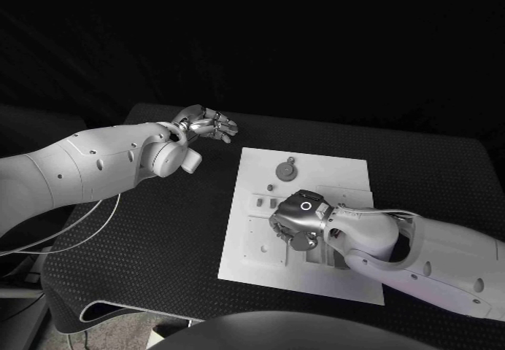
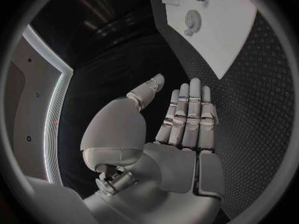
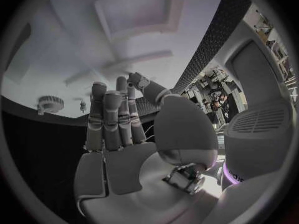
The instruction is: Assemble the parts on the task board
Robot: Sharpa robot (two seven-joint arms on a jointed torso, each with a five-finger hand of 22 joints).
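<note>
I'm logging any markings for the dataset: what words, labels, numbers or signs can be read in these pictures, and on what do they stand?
No words, numbers or brand names can be read.
A small glowing ring, a sign and no text, stands on the back of the right hand.
The white rectangular task board and the round grey gear-like part on it show no legible marking.
The left hand shows none.

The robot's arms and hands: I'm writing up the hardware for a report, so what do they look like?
Both arms have smooth white rounded shells with small dark dots. Each ends in a silver, segmented many-fingered hand: the left hand and the right hand, whose back carries a small glowing white ring. Thin pale cables loop from the left arm; the right arm has one near its wrist.
</note>
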